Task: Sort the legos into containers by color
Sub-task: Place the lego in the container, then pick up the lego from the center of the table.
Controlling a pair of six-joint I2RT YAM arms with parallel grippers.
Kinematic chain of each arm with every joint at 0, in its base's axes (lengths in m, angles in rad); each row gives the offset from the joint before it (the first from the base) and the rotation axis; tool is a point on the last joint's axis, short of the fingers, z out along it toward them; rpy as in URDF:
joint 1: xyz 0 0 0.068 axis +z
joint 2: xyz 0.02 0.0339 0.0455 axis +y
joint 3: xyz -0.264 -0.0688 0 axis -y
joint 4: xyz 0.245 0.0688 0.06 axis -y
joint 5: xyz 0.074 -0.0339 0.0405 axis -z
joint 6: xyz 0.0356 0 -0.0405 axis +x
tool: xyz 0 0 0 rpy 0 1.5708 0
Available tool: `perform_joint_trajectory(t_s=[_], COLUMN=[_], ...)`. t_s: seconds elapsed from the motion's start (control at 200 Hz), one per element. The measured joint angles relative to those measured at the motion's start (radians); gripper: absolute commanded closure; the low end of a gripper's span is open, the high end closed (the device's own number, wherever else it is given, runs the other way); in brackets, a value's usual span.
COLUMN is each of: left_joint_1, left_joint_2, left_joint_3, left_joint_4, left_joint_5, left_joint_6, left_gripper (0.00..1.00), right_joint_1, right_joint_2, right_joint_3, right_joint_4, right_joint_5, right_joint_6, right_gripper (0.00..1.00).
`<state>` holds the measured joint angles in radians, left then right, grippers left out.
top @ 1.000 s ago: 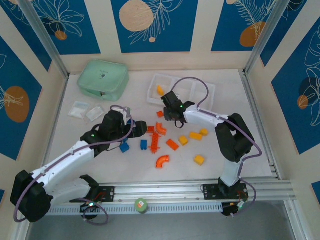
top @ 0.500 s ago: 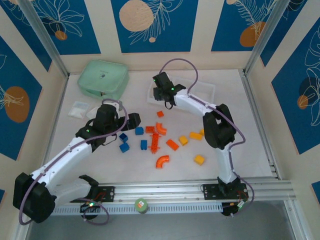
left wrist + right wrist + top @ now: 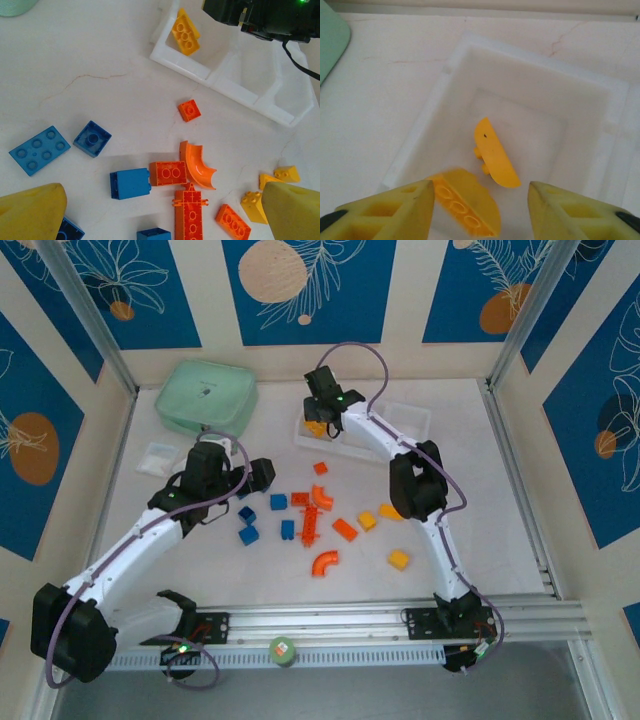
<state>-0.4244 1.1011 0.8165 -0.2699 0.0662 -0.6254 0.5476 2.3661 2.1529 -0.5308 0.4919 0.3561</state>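
Right claw [image 3: 481, 192] has swung from the pile [image 3: 315, 515] to the tray's left compartment [image 3: 452, 82] and is half open, empty — second yellow lego [image 3: 466, 205] is in, plenty still on the bench [image 3: 500, 540].

You see the tray [image 3: 180, 66] at upper right, a yellow brick [image 3: 185, 34] leaning in its leftmost compartment and the right arm [image 3: 265, 15] dark above it. At left lie blue bricks [image 3: 39, 150], at bottom centre orange bricks [image 3: 170, 173]. Your fingertips [image 3: 32, 212] stand wide apart in the bottom corners.
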Motion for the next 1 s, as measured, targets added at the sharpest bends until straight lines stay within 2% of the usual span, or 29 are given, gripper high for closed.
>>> perform_joint_trajectory(t_s=[0.085, 0.18, 0.355, 0.66, 0.835, 1.0], left_joint_1=[0.002, 0.002, 0.002, -0.005, -0.067, -0.147], left_joint_2=[0.0, -0.001, -0.041, -0.158, -0.183, -0.184], left_joint_3=[0.0, 0.0, 0.0, -0.067, -0.135, -0.173], left_joint_4=[0.0, -0.002, -0.019, -0.023, -0.014, 0.017], left_joint_5=[0.006, 0.012, 0.033, 0.097, 0.109, 0.1], left_joint_6=[0.0, 0.003, 0.005, -0.005, -0.04, -0.079], left_gripper=[0.01, 0.01, 0.01, 0.01, 0.01, 0.01], right_joint_1=[0.008, 0.018, 0.033, 0.031, 0.008, -0.019], right_joint_2=[-0.015, -0.077, -0.304, -0.647, -0.77, -0.816], right_joint_3=[-0.013, -0.106, -0.376, -0.715, -0.946, -1.101], right_joint_4=[-0.009, -0.005, -0.006, -0.047, -0.064, -0.053], right_joint_5=[-0.006, -0.025, -0.085, -0.151, -0.217, -0.283], right_joint_6=[-0.009, -0.01, 0.0, 0.046, 0.086, 0.117], right_gripper=[0.42, 0.4, 0.36, 0.29, 0.27, 0.26])
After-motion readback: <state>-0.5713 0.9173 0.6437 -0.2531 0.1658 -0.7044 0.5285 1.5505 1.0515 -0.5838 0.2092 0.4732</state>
